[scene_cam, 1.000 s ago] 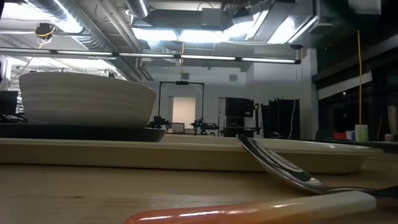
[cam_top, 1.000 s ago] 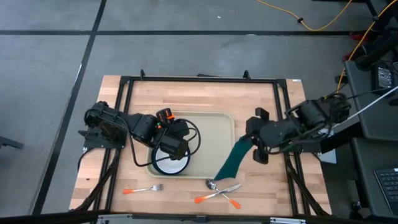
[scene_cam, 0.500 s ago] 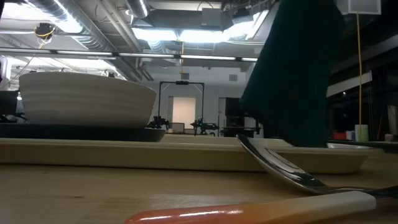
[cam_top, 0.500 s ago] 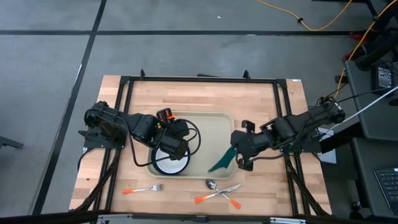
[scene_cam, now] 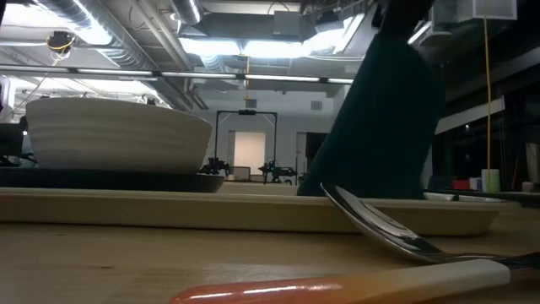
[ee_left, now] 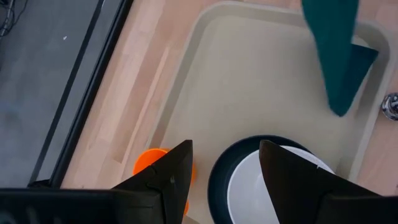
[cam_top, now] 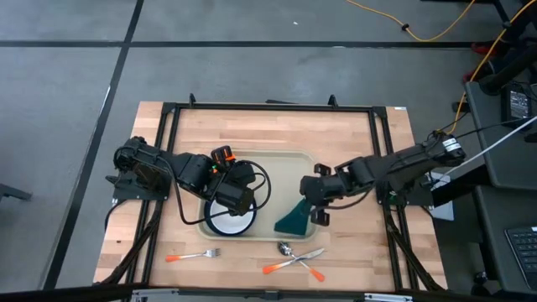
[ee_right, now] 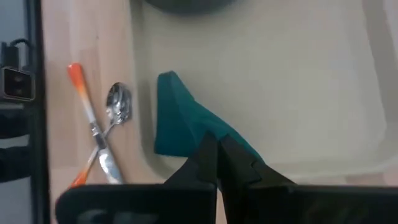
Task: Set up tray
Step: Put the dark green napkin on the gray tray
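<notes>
The pale beige tray (cam_top: pixel 281 168) lies mid-table. On its left near part a white bowl (cam_top: pixel 231 220) sits in a dark plate (ee_left: pixel 219 177). My left gripper (ee_left: pixel 227 168) hovers open above that plate's rim, touching nothing. My right gripper (cam_top: pixel 313 204) is over the tray's right part, shut on a dark green napkin (cam_top: pixel 294 221). In the low view the napkin (scene_cam: pixel 380 118) hangs down to the tray (scene_cam: pixel 253 211). My right gripper pinches the napkin's upper end (ee_right: pixel 208 134) between its two fingers, which slant down from the table's right. The napkin hangs slanting below them. Its wide lower end (ee_right: pixel 168 134) rests on the tray floor by the near rim.
On the bare wood in front of the tray lie a fork (cam_top: pixel 193 255), a spoon (ee_right: pixel 118 102) and an orange-handled knife (ee_right: pixel 90 124), crossed with the spoon. An orange object (ee_left: pixel 152 163) shows by the tray's left rim. The tray's far right part is bare.
My right gripper has come down and toward the table's left, from beside the tray's right rim to over the tray, still shut on the napkin. The napkin has swung in with it, and its lower end now rests on the tray.
</notes>
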`<state>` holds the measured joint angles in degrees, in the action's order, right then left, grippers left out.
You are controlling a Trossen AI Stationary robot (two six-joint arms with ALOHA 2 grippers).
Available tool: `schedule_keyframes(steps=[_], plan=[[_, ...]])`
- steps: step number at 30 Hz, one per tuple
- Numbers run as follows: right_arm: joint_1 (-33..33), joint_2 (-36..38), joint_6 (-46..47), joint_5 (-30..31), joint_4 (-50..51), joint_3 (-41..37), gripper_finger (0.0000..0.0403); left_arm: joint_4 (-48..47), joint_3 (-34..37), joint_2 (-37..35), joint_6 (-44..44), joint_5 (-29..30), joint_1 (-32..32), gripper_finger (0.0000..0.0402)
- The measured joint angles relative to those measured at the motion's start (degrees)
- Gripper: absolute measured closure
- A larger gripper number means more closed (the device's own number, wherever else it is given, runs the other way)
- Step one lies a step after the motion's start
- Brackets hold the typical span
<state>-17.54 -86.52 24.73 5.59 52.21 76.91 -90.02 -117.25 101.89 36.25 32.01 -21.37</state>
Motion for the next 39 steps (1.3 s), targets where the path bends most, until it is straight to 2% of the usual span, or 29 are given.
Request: schedule_keyframes(steps=[8,20,29,39], plan=[[8.1,0.0,-7.9,-0.5,-8.2,-9.1,0.0401,0.0,0.0,0.0,0.6,0.0,0.0,0.0222],[17.6,0.0,-21.3,-5.9,-23.5,-20.0,0.0401,0.0,0.0,0.0,1.6,0.6,0.1,0.0222],[21.2,-4.1,-29.8,-12.4,-25.2,-21.7,0.0401,0.0,0.0,0.0,1.6,2.1,0.8,0.0222],[21.2,-9.4,-38.9,-13.1,-28.7,-21.7,0.0401,0.0,0.0,0.0,2.1,1.9,2.4,0.0222]])
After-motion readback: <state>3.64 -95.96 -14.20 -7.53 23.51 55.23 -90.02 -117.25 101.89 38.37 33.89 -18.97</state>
